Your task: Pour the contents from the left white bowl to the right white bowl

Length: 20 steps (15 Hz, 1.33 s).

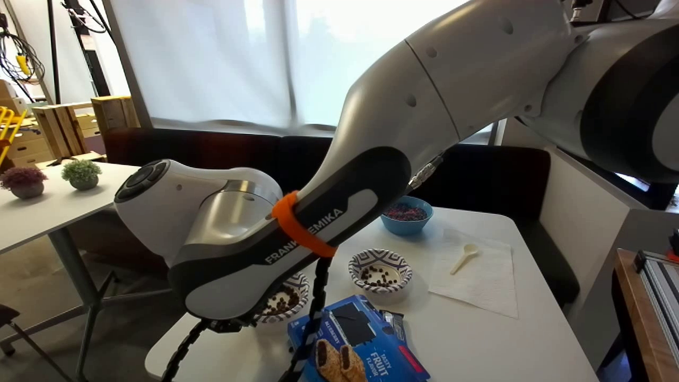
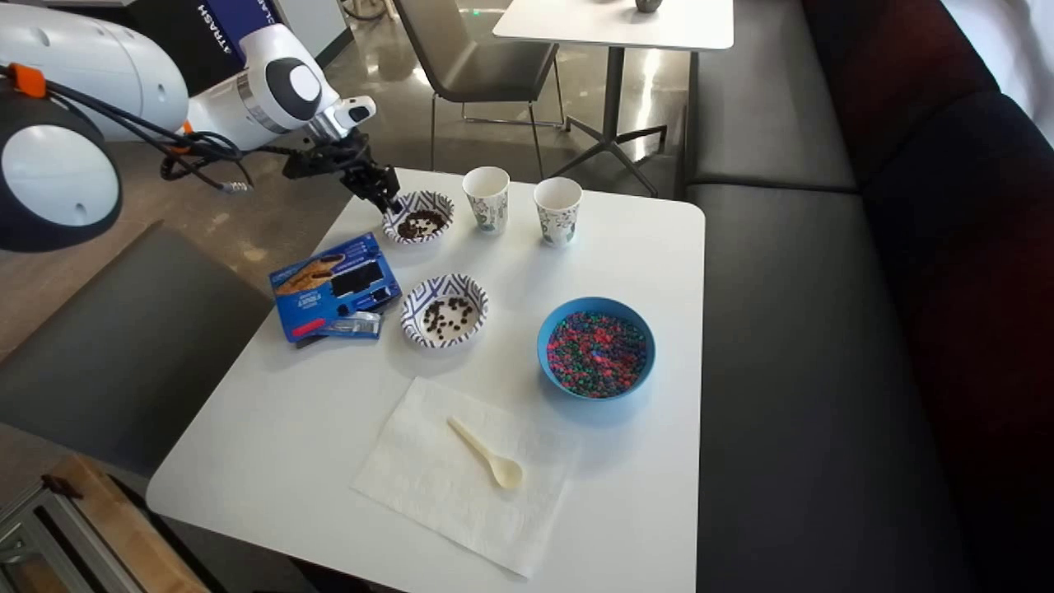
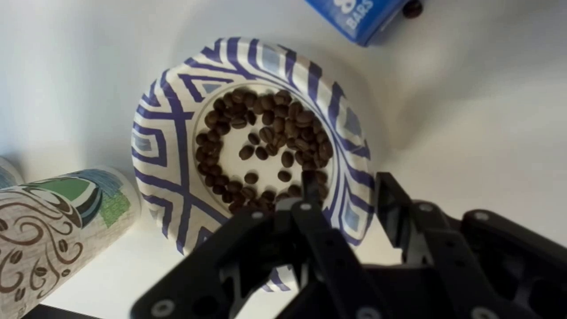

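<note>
Dark bench (image 2: 774, 346) beside white table (image 2: 638, 494); half-spread tool (image 3: 347, 177) straddles rim of left white bowl (image 3: 175, 146), gripping nothing.

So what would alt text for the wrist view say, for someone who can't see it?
Black robot jaws, spread apart, appear to straddle the rim of a purple-patterned white bowl of brown coffee beans, seen from above. A printed cup shows at lower left, part of a blue box at top.

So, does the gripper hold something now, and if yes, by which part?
Nothing looks held: the gripper straddles the rim of the left white bowl with its jaws apart; any contact is unclear.
</note>
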Motion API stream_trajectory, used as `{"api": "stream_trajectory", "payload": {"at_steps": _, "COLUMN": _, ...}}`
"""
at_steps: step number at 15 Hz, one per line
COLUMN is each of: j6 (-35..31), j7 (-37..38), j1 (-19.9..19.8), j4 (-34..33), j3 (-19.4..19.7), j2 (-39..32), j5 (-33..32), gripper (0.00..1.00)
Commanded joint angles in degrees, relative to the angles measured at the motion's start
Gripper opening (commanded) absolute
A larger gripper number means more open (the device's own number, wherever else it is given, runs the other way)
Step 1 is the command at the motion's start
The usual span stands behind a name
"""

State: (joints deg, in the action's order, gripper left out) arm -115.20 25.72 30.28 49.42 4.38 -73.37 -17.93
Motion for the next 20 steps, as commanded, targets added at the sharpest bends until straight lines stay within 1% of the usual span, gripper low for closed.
{"api": "stream_trajectory", "payload": {"at_steps": 1, "j6": -1.1, "j7": -0.1, "j1": 0.5, "j4": -2.4, "j3": 0.7, "j2": -2.3, "j5": -1.0, "gripper": 0.45}}
{"api": "stream_trajectory", "payload": {"at_steps": 2, "j6": -1.4, "j7": -0.1, "j1": 0.5, "j4": -2.4, "j3": 0.7, "j2": -2.4, "j5": -1.3, "gripper": 0.45}}
{"api": "stream_trajectory", "payload": {"at_steps": 3, "j6": -1.4, "j7": -0.2, "j1": 0.6, "j4": -2.4, "j3": 0.8, "j2": -2.5, "j5": -1.5, "gripper": 0.49}}
{"api": "stream_trajectory", "payload": {"at_steps": 4, "j6": -1.5, "j7": -0.3, "j1": 0.6, "j4": -2.5, "j3": 0.8, "j2": -2.7, "j5": -1.8, "gripper": 0.47}}
{"api": "stream_trajectory", "payload": {"at_steps": 5, "j6": -1.5, "j7": -0.3, "j1": 0.7, "j4": -2.5, "j3": 0.9, "j2": -2.9, "j5": -2.2, "gripper": 0.48}}
{"api": "stream_trajectory", "payload": {"at_steps": 6, "j6": -1.4, "j7": -0.2, "j1": 0.7, "j4": -2.6, "j3": 1.0, "j2": -3.1, "j5": -2.6, "gripper": 0.42}}
{"api": "stream_trajectory", "payload": {"at_steps": 8, "j6": -1.3, "j7": -0.2, "j1": 0.9, "j4": -2.6, "j3": 1.2, "j2": -3.4, "j5": -3.2, "gripper": 0.4}}
{"api": "stream_trajectory", "payload": {"at_steps": 9, "j6": -1.3, "j7": -0.1, "j1": 1.0, "j4": -2.6, "j3": 1.4, "j2": -3.5, "j5": -3.5, "gripper": 0.29}}
{"api": "stream_trajectory", "payload": {"at_steps": 10, "j6": -1.7, "j7": -0.3, "j1": 1.0, "j4": -2.5, "j3": 1.4, "j2": -3.6, "j5": -3.8, "gripper": 0.17}}
{"api": "stream_trajectory", "payload": {"at_steps": 11, "j6": -1.6, "j7": -0.2, "j1": 1.2, "j4": -2.6, "j3": 1.6, "j2": -3.6, "j5": -4.4, "gripper": 0.11}}
{"api": "stream_trajectory", "payload": {"at_steps": 12, "j6": -1.5, "j7": -0.2, "j1": 1.3, "j4": -2.6, "j3": 1.6, "j2": -3.7, "j5": -4.7, "gripper": 0.01}}
{"api": "stream_trajectory", "payload": {"at_steps": 14, "j6": -1.4, "j7": -0.3, "j1": 1.4, "j4": -2.7, "j3": 1.6, "j2": -3.6, "j5": -5.5, "gripper": 0.0}}
{"api": "stream_trajectory", "payload": {"at_steps": 16, "j6": -0.9, "j7": -0.4, "j1": 1.6, "j4": -2.7, "j3": 1.5, "j2": -3.0, "j5": -6.0, "gripper": 0.02}}
{"api": "stream_trajectory", "payload": {"at_steps": 17, "j6": -0.4, "j7": -0.5, "j1": 1.7, "j4": -2.7, "j3": 1.4, "j2": -2.7, "j5": -6.2, "gripper": 0.0}}
{"api": "stream_trajectory", "payload": {"at_steps": 20, "j6": 1.9, "j7": -0.9, "j1": 2.4, "j4": -2.9, "j3": 1.1, "j2": -0.7, "j5": -6.1, "gripper": 0.0}}
